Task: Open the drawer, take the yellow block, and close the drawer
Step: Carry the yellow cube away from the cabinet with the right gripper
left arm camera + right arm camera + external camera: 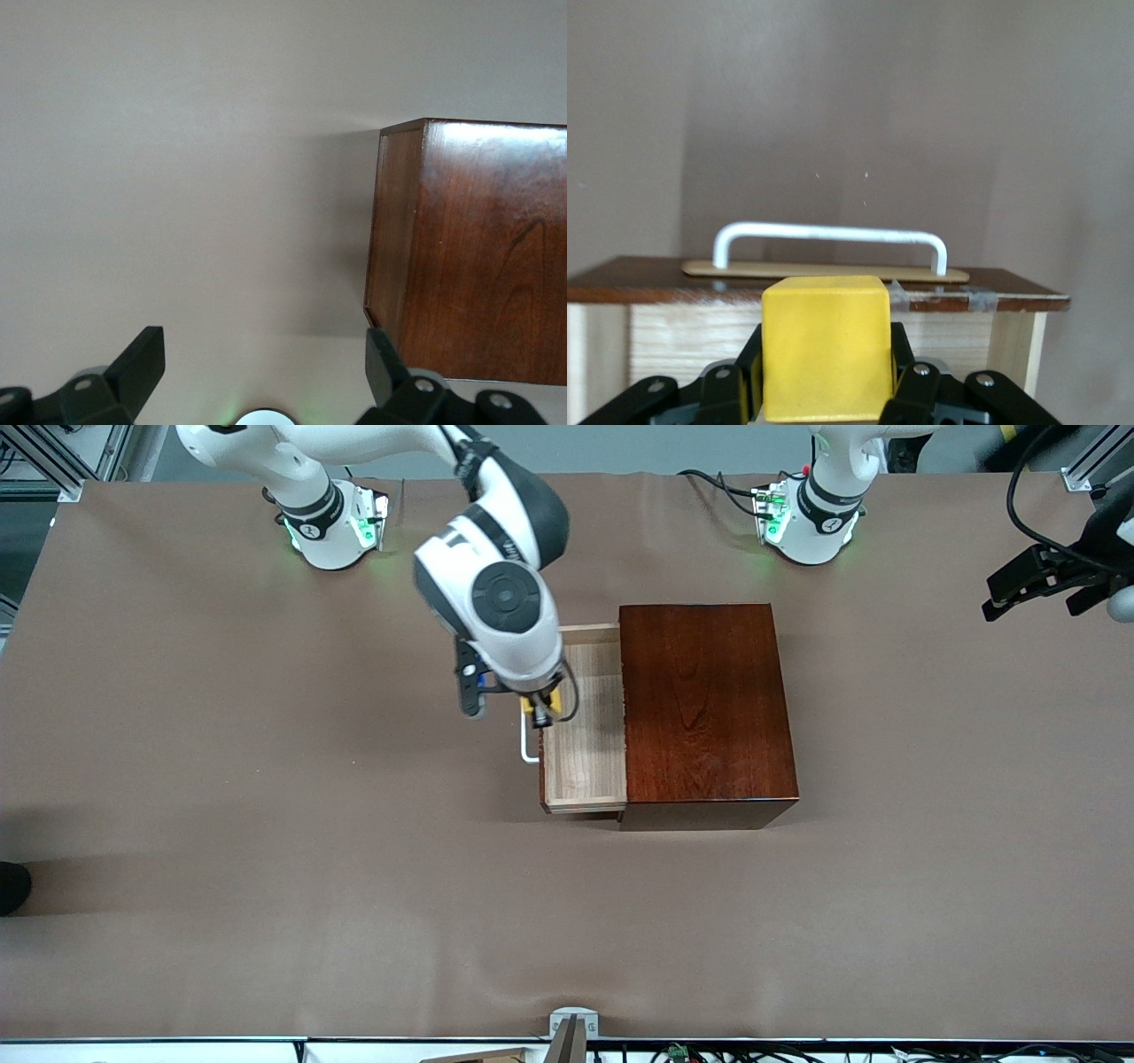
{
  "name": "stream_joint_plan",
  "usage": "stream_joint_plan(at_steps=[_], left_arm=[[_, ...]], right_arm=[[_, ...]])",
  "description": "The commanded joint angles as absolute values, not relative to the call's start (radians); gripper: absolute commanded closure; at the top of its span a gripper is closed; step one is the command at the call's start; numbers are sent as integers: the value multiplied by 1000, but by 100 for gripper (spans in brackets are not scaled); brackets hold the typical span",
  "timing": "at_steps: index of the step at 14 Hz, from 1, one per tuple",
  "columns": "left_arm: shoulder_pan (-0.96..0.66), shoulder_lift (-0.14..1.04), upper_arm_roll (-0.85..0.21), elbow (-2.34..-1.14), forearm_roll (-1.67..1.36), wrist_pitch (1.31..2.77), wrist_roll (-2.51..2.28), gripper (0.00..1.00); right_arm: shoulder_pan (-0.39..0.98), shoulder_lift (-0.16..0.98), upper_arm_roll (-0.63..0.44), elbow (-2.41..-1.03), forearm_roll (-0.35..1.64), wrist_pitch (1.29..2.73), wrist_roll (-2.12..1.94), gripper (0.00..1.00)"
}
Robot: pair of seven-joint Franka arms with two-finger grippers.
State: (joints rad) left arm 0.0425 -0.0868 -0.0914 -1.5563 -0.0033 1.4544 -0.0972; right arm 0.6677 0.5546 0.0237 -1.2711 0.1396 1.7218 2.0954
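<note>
The dark reddish-brown wooden box [704, 708] stands mid-table with its drawer [585, 753] pulled out toward the right arm's end, pale interior showing. The white loop handle [528, 746] is on the drawer front and shows in the right wrist view [828, 241]. My right gripper [540, 713] is shut on the yellow block [538, 707] and holds it over the drawer's front edge; the block shows at the bottom centre of the right wrist view [826, 345]. My left gripper [1036, 589] is open and empty, waiting above the table's edge at the left arm's end; its view shows the box [478, 248].
Brown cloth covers the table [266, 824]. The two arm bases [332, 522] [811, 518] stand along the edge farthest from the front camera. A small grey mount [571, 1027] sits at the nearest edge.
</note>
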Motion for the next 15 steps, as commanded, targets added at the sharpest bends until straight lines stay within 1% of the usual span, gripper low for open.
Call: stream_joint_plan(at_steps=[1,4,8,15], left_arm=[[74,-101,-120,-1560,-11,1448,-92,0],[74,-98,-120,-1560,-9,1448,-92,0],[74,-89,-120,-1557,-6,1457,-94,0],[74,-86,-112,-1554,-5,1462,-89,0]], right_arm=[[617,499,34,-1253,166,1637,1955,100],[560,457,34,-1253,166,1557,1861,100],[494,416,31,-1255,164,1494,1724,100],[364,394,25,-1275,156,1398,1424,100]])
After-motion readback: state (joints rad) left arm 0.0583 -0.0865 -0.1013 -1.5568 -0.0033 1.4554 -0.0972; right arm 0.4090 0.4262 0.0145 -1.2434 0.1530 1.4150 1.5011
